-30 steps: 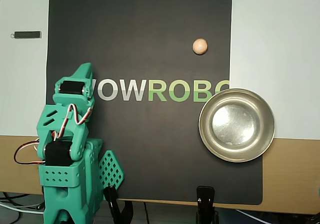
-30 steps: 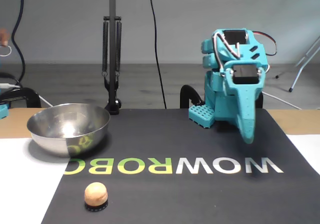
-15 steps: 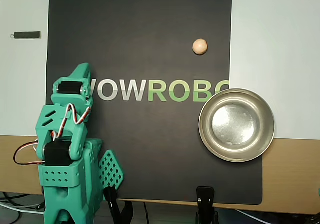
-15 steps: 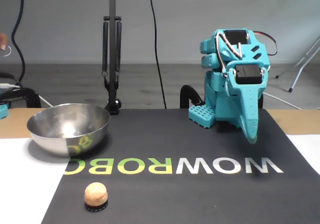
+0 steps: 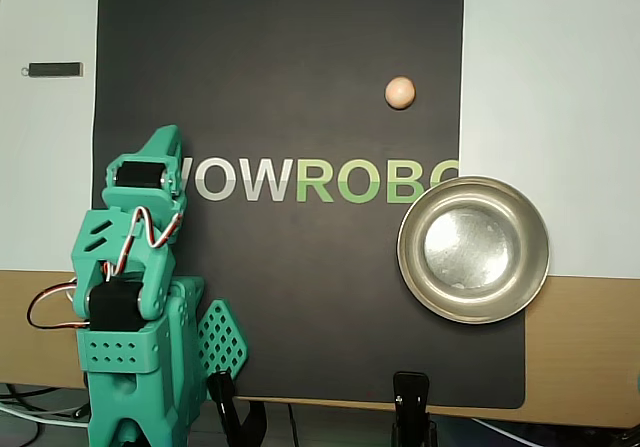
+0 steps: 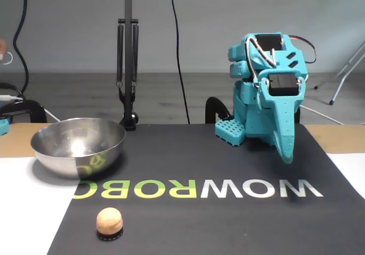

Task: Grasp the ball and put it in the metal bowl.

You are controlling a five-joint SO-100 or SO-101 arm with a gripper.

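Observation:
The small tan ball (image 5: 399,92) (image 6: 109,222) rests on the black mat, toward its far right in the overhead view. The shiny metal bowl (image 5: 473,249) (image 6: 77,146) stands empty at the mat's right edge, below the ball in that view. My teal arm is folded back over its base at the lower left of the overhead view. Its gripper (image 5: 166,139) (image 6: 287,157) points down with the jaws together, holding nothing, far from both ball and bowl.
The black mat (image 5: 280,297) carries WOWROBO lettering. A small dark bar (image 5: 55,69) lies on the white surface at upper left. Two clamps (image 5: 410,407) grip the mat's near edge. In the fixed view, a lamp stand (image 6: 128,55) rises behind the bowl.
The gripper has shifted very slightly to the right in the fixed view. Ball and bowl have stayed put.

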